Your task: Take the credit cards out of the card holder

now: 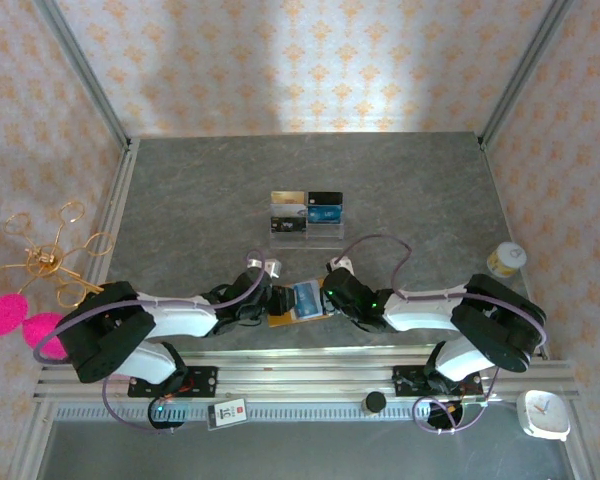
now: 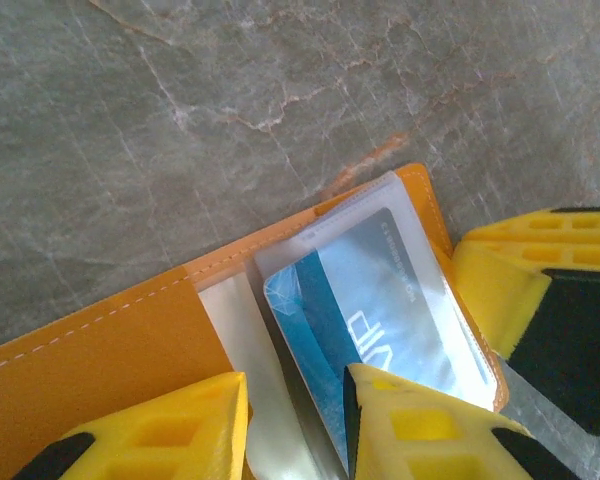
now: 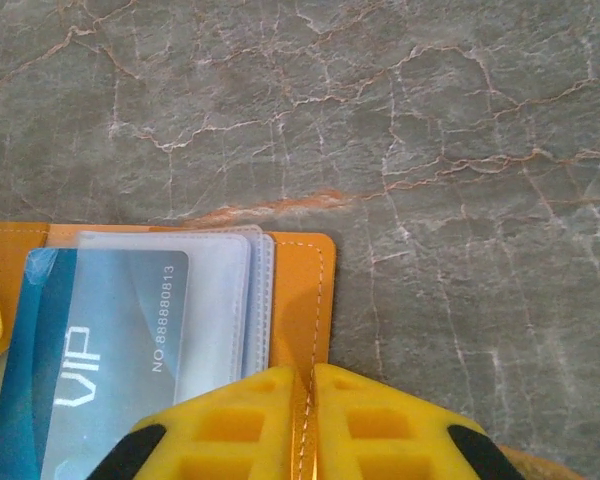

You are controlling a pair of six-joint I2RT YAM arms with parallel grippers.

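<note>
Tan-orange leather lies open and flat on the counter (image 1: 180,200): the card holder (image 3: 302,265) sits between the two tools, close to the counter's near edge. The right tool (image 3: 302,375) is closed on the holder's outer rim, with the stitched leather pinched between its yellow fingers (image 3: 250,420). I judge this grip is meant to pin the wallet so it does not slide when a card is drawn.

The left tool (image 2: 295,385) has its jaws parted, one finger on each side of the clear plastic sleeves' left edge, and it clamps nothing that I can see. Just ahead of its tips, a light blue card (image 2: 380,300) marked VIP is tucked in the top sleeve. I cannot tell which side of the sleeve is open.

Room is tight sideways. The right tool's finger stands just beside the sleeve's far corner, so the left tool has little play toward it. Ahead of both tools the counter is bare stone, giving free room to draw a card out. Well beyond that, a clear stand (image 1: 307,235) carries other cards (image 1: 323,212). Behind the tools the counter ends at once.
</note>
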